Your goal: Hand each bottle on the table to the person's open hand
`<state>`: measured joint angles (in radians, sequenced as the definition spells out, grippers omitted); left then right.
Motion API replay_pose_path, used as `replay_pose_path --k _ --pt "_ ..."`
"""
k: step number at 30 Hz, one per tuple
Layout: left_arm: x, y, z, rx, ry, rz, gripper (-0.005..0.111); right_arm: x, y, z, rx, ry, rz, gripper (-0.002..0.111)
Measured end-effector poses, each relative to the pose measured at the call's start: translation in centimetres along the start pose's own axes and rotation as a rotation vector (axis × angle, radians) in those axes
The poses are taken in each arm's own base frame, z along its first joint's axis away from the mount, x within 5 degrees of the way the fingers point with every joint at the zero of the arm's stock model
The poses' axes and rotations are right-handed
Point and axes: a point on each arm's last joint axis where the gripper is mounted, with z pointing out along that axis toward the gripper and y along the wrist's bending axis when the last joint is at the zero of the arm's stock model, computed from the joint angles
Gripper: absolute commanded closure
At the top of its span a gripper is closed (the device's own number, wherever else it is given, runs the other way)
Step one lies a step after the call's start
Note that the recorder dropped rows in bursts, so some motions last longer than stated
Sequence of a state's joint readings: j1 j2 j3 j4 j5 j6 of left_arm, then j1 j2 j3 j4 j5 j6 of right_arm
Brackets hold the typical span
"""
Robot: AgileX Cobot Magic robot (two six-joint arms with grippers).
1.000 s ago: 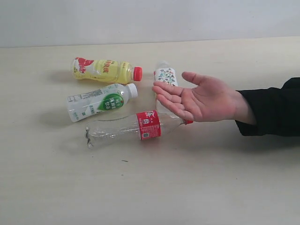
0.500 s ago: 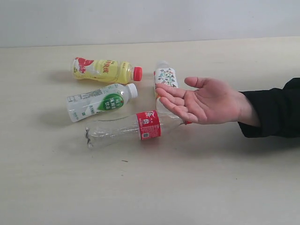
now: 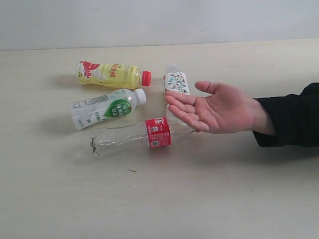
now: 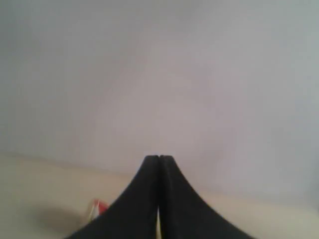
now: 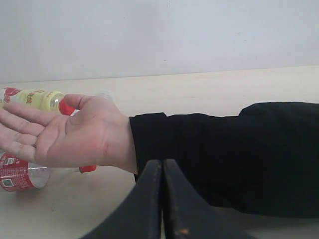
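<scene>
Four bottles lie on the pale table: a yellow one with a red cap, a milky white one with a green label, a clear one with a red label and a clear one with a cartoon-print label. The person's open hand, palm up with a black sleeve, hovers over the cartoon bottle's lower part and the red-label bottle's cap end. Neither gripper shows in the exterior view. My left gripper is shut and empty. My right gripper is shut, empty, in front of the sleeve.
The person's black-sleeved forearm stretches in from the right edge across the table. A grey wall rises behind the table's far edge. In the right wrist view the hand partly covers the red-label bottle.
The open hand has stayed almost exactly in place. The bottles have not moved.
</scene>
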<state>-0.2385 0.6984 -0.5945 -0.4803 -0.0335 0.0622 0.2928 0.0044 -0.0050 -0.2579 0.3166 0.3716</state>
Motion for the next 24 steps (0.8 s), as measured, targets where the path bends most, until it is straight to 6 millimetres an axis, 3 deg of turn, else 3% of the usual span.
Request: replay_pose_path --k 7,12,16,24 --pt "4.8 -0.1 8.0 -0.038 0.755 0.127 0.107 0.0 0.0 0.0 0.0 0.0 0.0 0.108" --pt "7.4 -0.8 10.8 0.058 1.085 0.274 0.107 0.0 0.0 0.0 0.0 0.0 0.0 0.108" --pt "9.8 -3.2 12.1 0.227 1.222 0.439 0.099 0.0 0.0 0.0 0.0 0.0 0.0 0.108" --pt "12.5 -7.4 13.9 0.394 1.275 0.745 0.055 0.0 0.0 0.0 0.0 0.0 0.0 0.108"
